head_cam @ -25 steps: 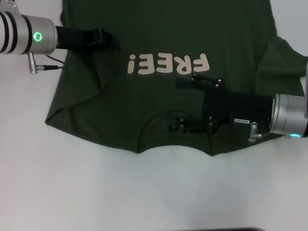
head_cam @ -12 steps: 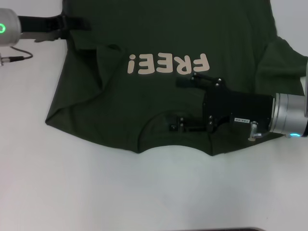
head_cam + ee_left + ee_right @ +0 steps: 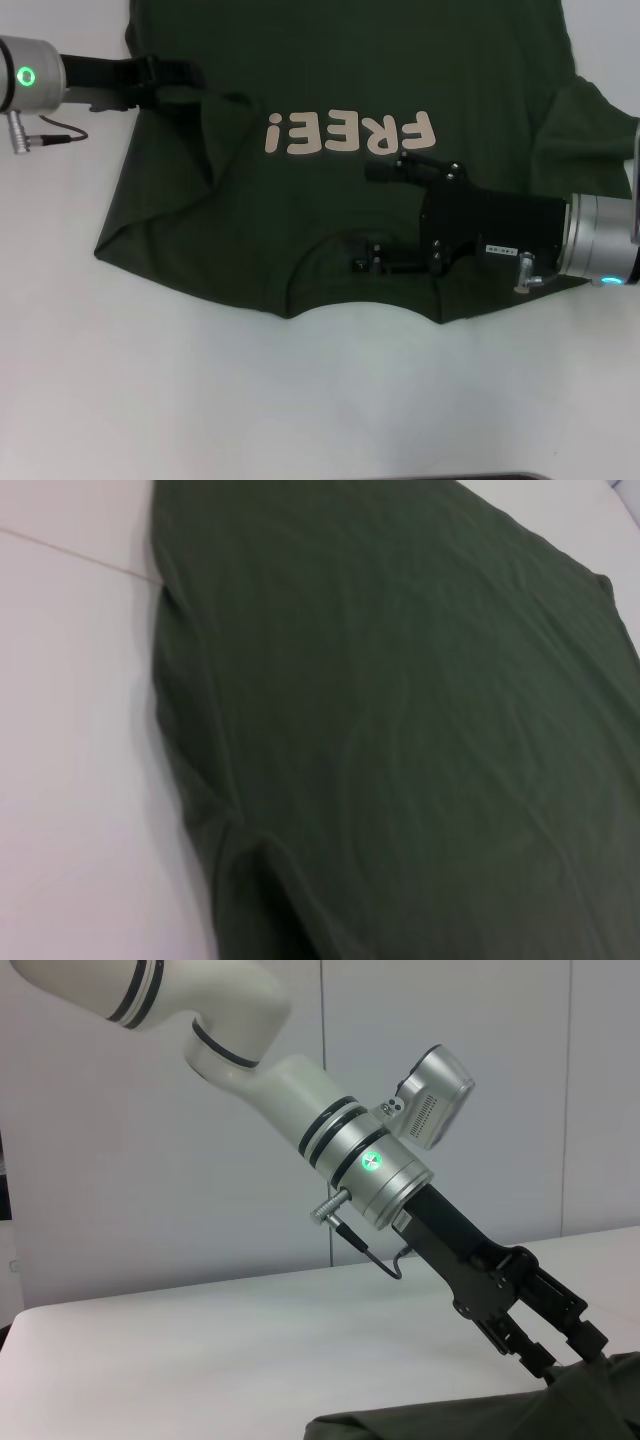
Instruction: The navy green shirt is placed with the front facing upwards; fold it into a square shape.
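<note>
Since half second ago, our left gripper [image 3: 185, 75] slid back inward over shirt's left edge. Navy green shirt [image 3: 350, 200] lies flat on white surface [image 3: 320, 400], collar toward us, long axis running away. Left fingers open over shirt edge. Right gripper [image 3: 375, 220] rests by collar, fingers apart.

A white table [image 3: 150, 380] and a pale wall [image 3: 120, 1160] behind it.
</note>
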Action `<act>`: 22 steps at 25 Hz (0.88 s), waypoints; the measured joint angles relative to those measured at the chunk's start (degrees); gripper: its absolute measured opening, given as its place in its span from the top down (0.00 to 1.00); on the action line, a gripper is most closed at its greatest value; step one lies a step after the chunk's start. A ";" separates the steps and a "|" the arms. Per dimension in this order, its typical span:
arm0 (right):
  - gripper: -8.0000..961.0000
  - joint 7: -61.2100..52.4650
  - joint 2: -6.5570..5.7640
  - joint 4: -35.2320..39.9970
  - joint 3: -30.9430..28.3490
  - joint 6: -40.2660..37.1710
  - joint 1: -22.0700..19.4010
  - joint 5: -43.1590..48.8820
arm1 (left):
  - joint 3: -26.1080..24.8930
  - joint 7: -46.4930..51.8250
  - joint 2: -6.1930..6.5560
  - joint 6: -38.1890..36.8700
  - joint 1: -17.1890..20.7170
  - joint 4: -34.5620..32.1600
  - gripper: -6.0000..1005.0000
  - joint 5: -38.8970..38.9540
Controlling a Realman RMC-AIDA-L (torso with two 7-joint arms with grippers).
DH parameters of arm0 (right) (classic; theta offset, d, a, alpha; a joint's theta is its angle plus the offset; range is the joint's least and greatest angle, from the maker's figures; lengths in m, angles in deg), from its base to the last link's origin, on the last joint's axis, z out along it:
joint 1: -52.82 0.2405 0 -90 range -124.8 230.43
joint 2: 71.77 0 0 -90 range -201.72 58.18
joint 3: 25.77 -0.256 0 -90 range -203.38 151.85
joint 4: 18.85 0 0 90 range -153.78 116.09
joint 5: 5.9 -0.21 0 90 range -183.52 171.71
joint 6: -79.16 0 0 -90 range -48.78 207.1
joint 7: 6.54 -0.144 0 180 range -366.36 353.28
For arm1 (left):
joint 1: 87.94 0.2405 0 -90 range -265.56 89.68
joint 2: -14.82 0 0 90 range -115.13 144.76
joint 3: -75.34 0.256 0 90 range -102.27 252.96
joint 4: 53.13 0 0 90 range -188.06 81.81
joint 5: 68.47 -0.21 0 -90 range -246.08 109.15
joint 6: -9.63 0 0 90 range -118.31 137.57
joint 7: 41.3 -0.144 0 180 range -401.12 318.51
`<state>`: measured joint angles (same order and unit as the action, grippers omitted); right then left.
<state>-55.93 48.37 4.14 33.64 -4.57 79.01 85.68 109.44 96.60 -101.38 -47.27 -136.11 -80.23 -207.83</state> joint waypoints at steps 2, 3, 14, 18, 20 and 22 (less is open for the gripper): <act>0.03 0.01 0.00 0.00 0.00 0.01 -0.09 0.00 | 0.02 -0.04 -0.16 0.21 -0.33 0.47 0.14 0.07; 0.03 0.02 0.00 -0.03 0.00 0.02 -0.12 0.00 | 0.04 -0.16 -0.25 0.44 -0.58 0.79 0.14 0.17; 0.03 0.17 -0.08 -0.14 0.01 0.07 -0.46 0.00 | -0.13 -2.72 -1.36 -1.70 -1.32 -0.98 0.14 4.01; 0.03 0.18 -0.08 -0.20 0.01 0.19 -0.49 0.00 | -0.31 -2.46 -1.09 -1.98 0.78 -2.53 0.14 4.07; 0.03 0.18 -0.08 -0.21 0.01 0.24 -0.43 0.00 | -0.28 -2.48 -0.96 -2.32 1.78 -3.59 0.14 4.12; 0.03 0.18 -0.07 -0.22 0.01 0.29 -0.42 0.00 | -0.13 -3.26 -0.93 -3.53 3.02 -5.47 0.14 4.23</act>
<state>-55.75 48.30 3.91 33.65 -4.27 78.60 85.68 109.31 93.34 -102.31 -50.80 -133.09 -85.69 -203.60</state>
